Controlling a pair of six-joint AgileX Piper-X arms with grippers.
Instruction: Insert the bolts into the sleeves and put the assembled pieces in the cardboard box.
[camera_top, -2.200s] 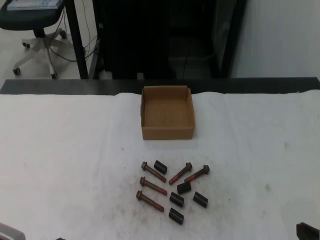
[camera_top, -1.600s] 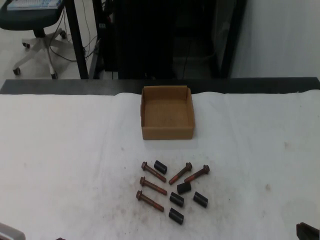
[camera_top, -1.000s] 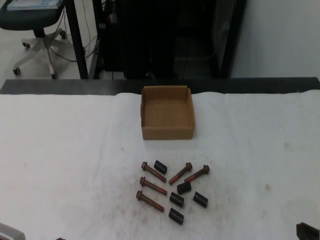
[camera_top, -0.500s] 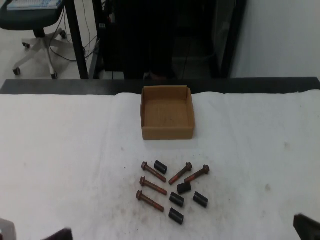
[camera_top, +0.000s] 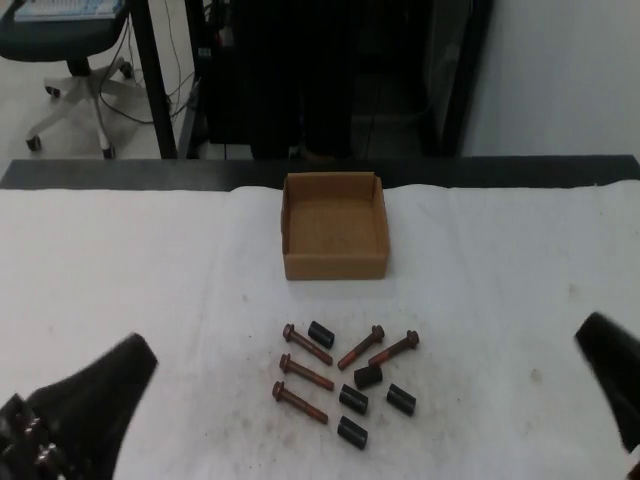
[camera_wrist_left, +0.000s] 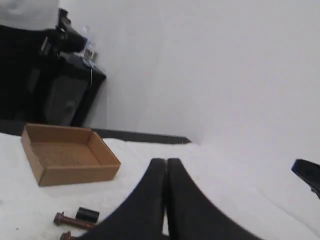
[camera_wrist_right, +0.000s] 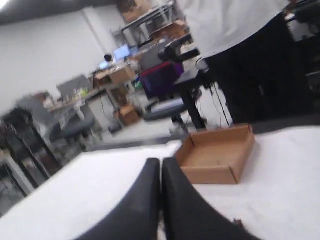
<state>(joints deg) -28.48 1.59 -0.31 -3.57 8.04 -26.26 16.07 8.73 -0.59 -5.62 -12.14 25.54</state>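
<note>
Task not begun, by look of it. Five bolts (camera_top: 306, 372) and five sleeves (camera_top: 353, 399) lie loose in cluster on tabletop (camera_top: 150, 270), on near side of cardboard box (camera_top: 335, 266) — box empty, no bolt in any sleeve. Left gripper (camera_wrist_left: 166, 162) and right gripper (camera_wrist_right: 160, 162): jaws pressed together, holding nothing. All inserting and boxing left.

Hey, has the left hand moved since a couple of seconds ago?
Yes. The left hand has advanced from the bench's near left edge toward the cardboard box, which has stayed put.
</note>
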